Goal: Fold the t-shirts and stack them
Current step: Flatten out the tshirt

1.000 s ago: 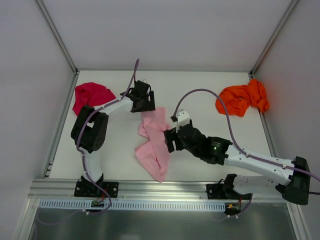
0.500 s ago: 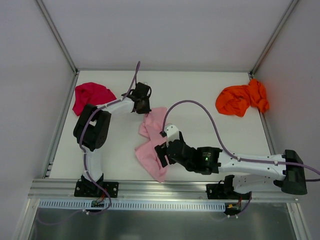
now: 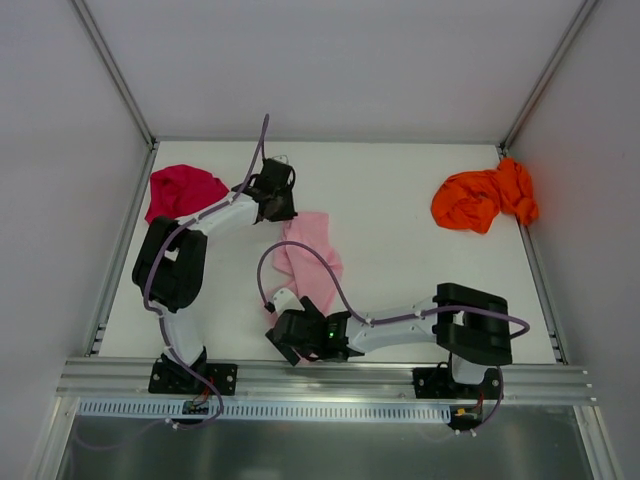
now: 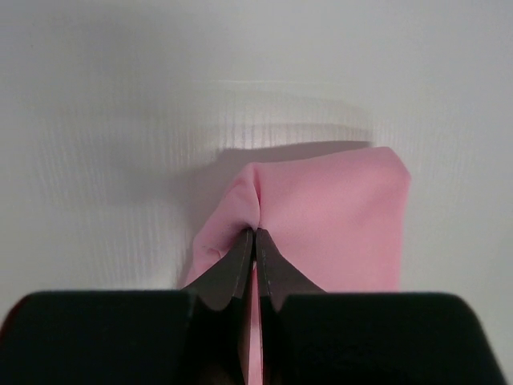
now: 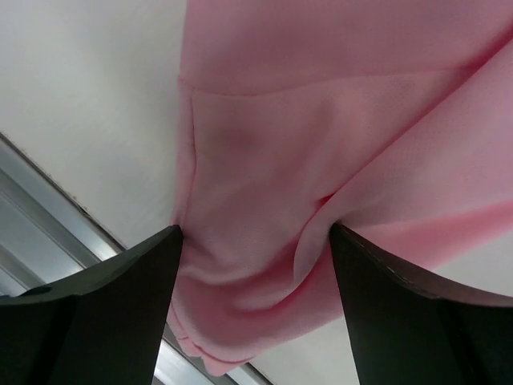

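At the far end of the pink shirt (image 3: 312,250): left tool (image 4: 256,234) pressed together, pinching a small ridge of cloth at that edge. At the near end: right tool (image 5: 255,241) spread wide, straddling bunched cloth low by the near edge of the tabletop (image 3: 420,270), closed on nothing yet. Further out: pink shirt crumpled in a long strip mid-tabletop, running between the two tools. Magenta shirt (image 3: 185,190) heaped at far left, near the left arm. Orange shirt (image 3: 482,200) heaped at far right, well apart from both tools.

Judged as the opening step: taking the pink shirt by two ends, ready for spreading flat ahead of any fold. No fold made, no stack begun. Next move, by the look of it: closing the right tool on the near hem, then drawing the two ends apart without dragging cloth off the near edge.

From above only: the other two shirts, and the whole lie of the pink one. From the left wrist only: the pinch itself, with cloth puckered up at the fingertips and a flat folded corner beyond. From the right wrist only: the open gap, a seam and soft folds inside it, and a metal rail (image 5: 48,224) just beside the hem. Fingertips of the right tool hidden from above under its own wrist.
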Available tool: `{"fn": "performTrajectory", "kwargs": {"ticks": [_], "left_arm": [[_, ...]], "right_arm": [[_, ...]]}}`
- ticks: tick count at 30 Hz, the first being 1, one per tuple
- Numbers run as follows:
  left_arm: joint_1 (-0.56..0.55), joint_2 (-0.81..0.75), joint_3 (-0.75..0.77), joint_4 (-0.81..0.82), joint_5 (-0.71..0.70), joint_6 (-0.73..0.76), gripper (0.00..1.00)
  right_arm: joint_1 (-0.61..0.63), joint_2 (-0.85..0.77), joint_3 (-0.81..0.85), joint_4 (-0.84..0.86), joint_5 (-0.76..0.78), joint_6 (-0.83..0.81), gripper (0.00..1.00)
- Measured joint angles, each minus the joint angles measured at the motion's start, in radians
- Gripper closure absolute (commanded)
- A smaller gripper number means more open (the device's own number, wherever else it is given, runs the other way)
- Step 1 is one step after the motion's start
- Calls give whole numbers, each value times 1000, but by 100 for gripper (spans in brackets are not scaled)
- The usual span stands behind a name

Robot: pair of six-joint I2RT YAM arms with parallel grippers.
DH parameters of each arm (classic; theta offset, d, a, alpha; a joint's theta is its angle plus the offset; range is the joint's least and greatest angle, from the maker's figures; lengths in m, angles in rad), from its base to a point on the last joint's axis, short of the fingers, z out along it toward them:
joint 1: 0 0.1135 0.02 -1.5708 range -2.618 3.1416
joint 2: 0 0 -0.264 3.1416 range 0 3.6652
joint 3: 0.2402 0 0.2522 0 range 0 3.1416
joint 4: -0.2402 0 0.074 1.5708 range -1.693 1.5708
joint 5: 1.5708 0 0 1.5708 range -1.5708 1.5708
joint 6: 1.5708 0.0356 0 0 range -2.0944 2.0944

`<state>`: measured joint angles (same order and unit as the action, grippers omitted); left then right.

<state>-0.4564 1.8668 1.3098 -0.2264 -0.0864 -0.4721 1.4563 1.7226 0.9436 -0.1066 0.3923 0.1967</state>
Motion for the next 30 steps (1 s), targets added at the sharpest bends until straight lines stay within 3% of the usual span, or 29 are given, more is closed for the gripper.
{"fn": "performTrajectory", "kwargs": {"ticks": [2, 6, 8, 10, 18, 24, 30], "left_arm": [[0, -22, 1, 0, 0, 4, 100], [0, -30, 2, -2, -2, 11, 100], [0, -30, 1, -6, -5, 11, 100], [0, -30, 0, -7, -19, 12, 100], [0, -80, -23, -32, -106, 11, 100], [0, -105, -27, -33, -152, 11, 100], [0, -125, -77, -30, -160, 11, 100]], "right_arm": [[0, 49, 34, 41, -16, -10, 23], [0, 89, 72, 71, -27, -36, 49], [0, 91, 76, 71, -27, -49, 79], [0, 91, 77, 65, -22, -52, 97], [14, 90, 99, -40, 97, -14, 99], [-3, 68, 165, -309, 311, 77, 99], [-128, -106, 267, -597, 532, 187, 99]]}}
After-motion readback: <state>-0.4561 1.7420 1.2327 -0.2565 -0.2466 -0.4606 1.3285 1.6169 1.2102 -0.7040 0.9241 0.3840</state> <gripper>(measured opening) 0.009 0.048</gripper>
